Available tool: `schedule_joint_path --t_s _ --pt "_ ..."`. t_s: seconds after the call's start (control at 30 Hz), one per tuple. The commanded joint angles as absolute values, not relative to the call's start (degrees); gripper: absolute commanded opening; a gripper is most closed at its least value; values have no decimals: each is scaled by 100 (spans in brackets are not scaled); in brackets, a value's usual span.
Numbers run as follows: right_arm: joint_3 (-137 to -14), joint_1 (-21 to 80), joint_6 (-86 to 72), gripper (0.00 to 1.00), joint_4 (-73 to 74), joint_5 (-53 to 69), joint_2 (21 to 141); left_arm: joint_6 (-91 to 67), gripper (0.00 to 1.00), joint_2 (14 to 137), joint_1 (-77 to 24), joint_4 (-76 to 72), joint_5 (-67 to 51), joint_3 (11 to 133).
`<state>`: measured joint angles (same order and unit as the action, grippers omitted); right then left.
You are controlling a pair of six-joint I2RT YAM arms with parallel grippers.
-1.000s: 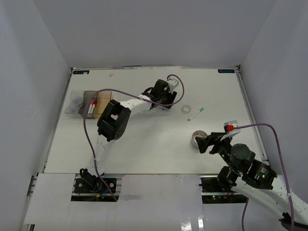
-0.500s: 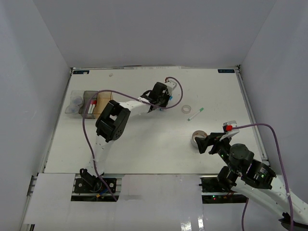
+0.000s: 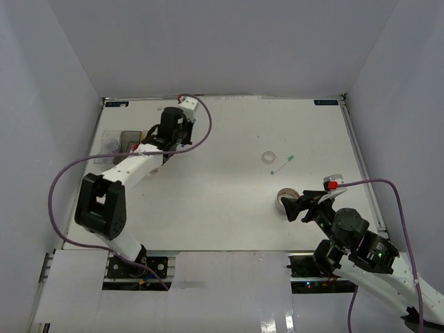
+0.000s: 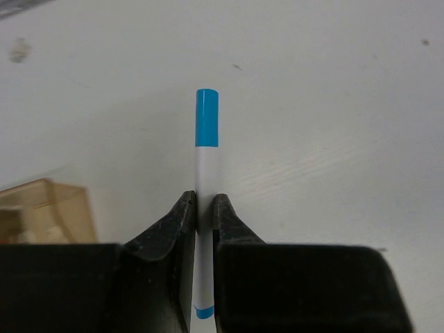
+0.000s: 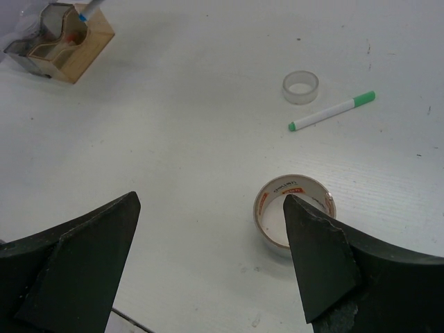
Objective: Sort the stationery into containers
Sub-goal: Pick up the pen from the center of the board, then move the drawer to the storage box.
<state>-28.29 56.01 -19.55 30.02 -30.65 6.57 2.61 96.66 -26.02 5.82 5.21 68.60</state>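
Note:
My left gripper (image 4: 203,201) is shut on a thin white marker with a blue cap (image 4: 207,149), which sticks out ahead of the fingers. In the top view that gripper (image 3: 161,142) hangs at the row of containers, beside the amber bin. A corner of the amber bin (image 4: 48,208) shows low on the left in the left wrist view. My right gripper (image 5: 208,201) stands open just short of a whitish tape roll (image 5: 262,208). A smaller tape roll (image 5: 300,87) and a green-capped marker (image 5: 331,111) lie beyond it.
White walls close the table on three sides. The left arm's purple cable (image 3: 201,132) loops over the table's back left. The bins (image 5: 62,41) hold a red-capped marker and other items. The larger tape roll (image 3: 284,200) lies near the right arm.
The left gripper closed on the blue-capped marker at mid-table and swung left with it to the bins. The right arm has not moved.

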Motion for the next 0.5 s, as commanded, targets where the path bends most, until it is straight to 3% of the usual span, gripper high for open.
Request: schedule_joint_path --t_s 0.0,0.23,0.47 --pt "-2830 5643 -1872 90 2681 -2988 519 421 6 8704 -1796 861 581 6479" --pt "-2821 5643 -1819 90 2628 -2874 475 589 7 7789 -590 625 650 5768" --pt "-2821 5651 -1811 90 2610 -2768 483 756 6 7760 -9 -526 1099 5019"
